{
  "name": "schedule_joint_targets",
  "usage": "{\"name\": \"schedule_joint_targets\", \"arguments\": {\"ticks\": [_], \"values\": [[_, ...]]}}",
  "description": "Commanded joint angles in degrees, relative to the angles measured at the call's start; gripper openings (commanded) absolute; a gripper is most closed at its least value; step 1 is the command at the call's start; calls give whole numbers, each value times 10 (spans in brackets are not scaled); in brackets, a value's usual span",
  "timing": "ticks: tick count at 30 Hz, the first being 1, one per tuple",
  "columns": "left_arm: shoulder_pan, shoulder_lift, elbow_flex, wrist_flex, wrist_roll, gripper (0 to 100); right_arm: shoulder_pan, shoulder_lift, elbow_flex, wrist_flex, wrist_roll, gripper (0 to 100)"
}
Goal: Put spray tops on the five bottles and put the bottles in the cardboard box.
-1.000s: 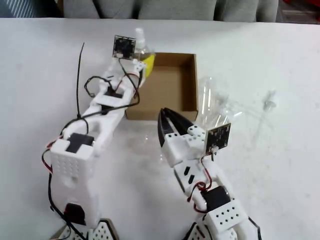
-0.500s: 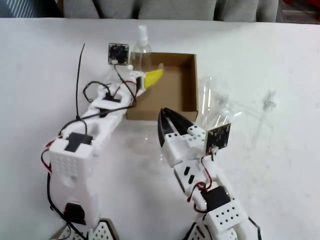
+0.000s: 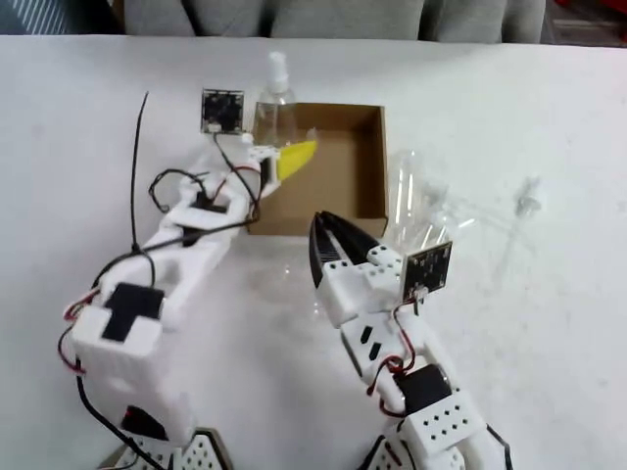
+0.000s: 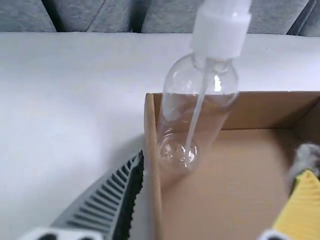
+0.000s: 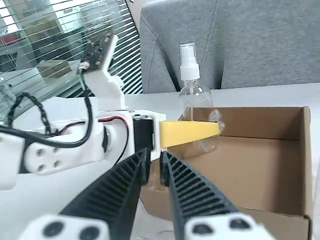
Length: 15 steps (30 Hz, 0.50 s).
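White tabletop [image 3: 509, 117]: left fingers [image 3: 297, 157] spread near the bottle [image 3: 276, 113] in the cardboard box [image 3: 338, 186], right fingers [image 3: 328, 243] closed.

White table [image 3: 549, 117], grey upholstered seats [image 5: 250, 45] behind, slatted window blinds [image 5: 45, 30] beyond.

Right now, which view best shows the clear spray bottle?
Left wrist view: clear plastic spray bottle close up, base inside the cardboard box corner. Right wrist view shows it upright, farther off; high view foreshortens it.
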Motion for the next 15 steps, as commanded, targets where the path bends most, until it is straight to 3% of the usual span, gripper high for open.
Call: {"name": "schedule_joint_targets", "arguments": {"ticks": [1, 6, 15], "values": [[25, -112, 70, 4, 0, 427, 6, -6, -18, -9, 19, 17], [42, -193, 163, 5, -40, 426, 7, -6, -18, -9, 44, 17], [51, -338, 324, 6, -43, 426, 32, -6, -20, -12, 45, 18]]}}
